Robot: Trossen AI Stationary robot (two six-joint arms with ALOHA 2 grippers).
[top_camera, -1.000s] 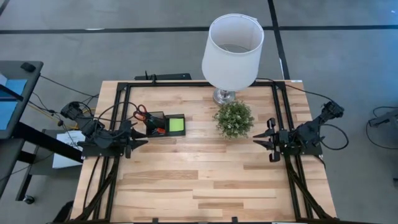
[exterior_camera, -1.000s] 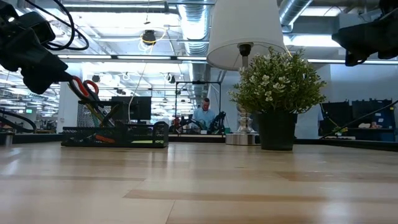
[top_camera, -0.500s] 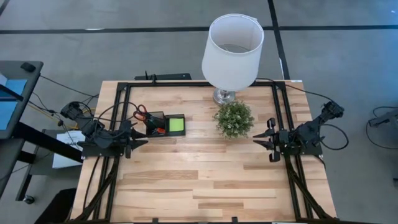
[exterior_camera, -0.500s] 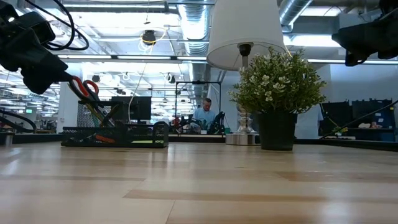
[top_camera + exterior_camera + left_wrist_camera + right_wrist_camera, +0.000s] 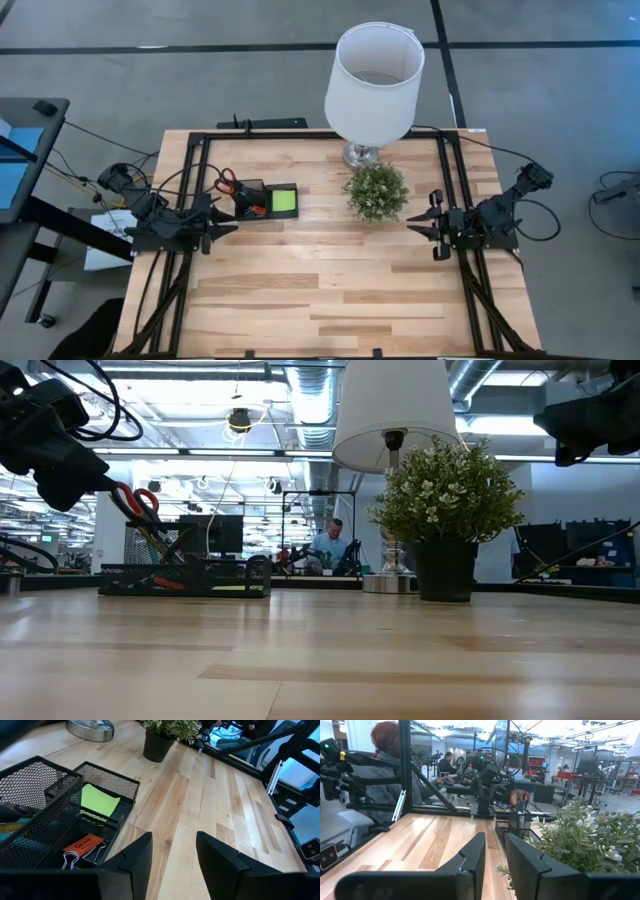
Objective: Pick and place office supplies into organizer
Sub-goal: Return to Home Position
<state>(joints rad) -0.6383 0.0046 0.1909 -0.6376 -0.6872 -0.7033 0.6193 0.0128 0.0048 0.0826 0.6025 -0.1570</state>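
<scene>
The black mesh organizer (image 5: 265,200) stands on the table's left half. Red-handled scissors (image 5: 140,505) stick up out of its taller compartment, handles up. A lime-green sticky-note pad (image 5: 100,800) lies in the low tray, and an orange clip (image 5: 82,845) lies in the compartment beside it. My left gripper (image 5: 172,847) hovers open just near-left of the organizer with nothing between its fingers. My right gripper (image 5: 496,850) waits at the table's right side, level, its fingers a little apart and empty, pointing past the plant.
A small potted plant (image 5: 377,192) stands mid-table, with a white-shaded lamp (image 5: 373,80) behind it. Black frame rails (image 5: 455,180) run along the table's edges. Bare wood lies across the near half (image 5: 320,290). People sit in the room beyond (image 5: 385,765).
</scene>
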